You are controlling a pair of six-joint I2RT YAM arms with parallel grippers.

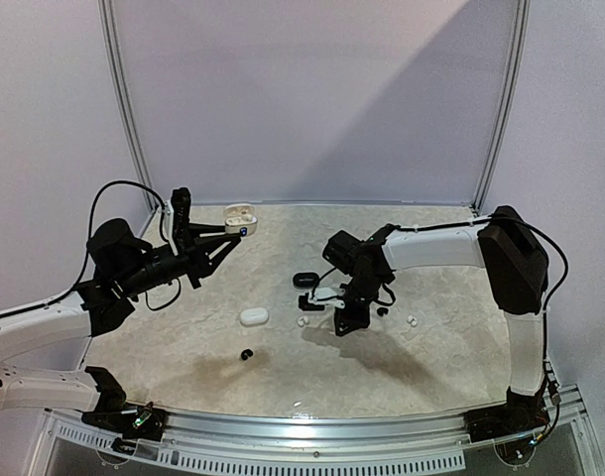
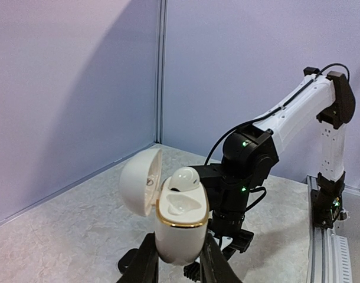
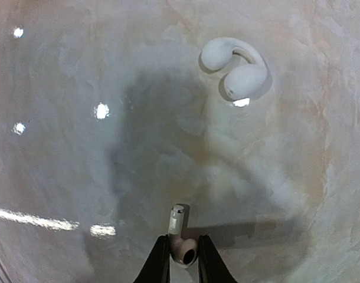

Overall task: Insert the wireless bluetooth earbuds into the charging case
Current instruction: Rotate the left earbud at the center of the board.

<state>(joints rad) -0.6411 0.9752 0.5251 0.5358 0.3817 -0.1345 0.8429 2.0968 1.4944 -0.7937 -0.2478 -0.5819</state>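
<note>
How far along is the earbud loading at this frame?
Done: one white bud sits in the open gold-rimmed white case that the left gripper holds up; its second slot is empty. In hand: the right gripper pinches a white stemmed earbud at the tabletop. Left: that bud, two white clip-shaped buds, two loose black buds.

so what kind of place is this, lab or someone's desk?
Looks like a robot test cell, probably a lab: plain panel walls in metal framing, a marble-look tabletop, and two arms bolted to a rail at its near edge.
</note>
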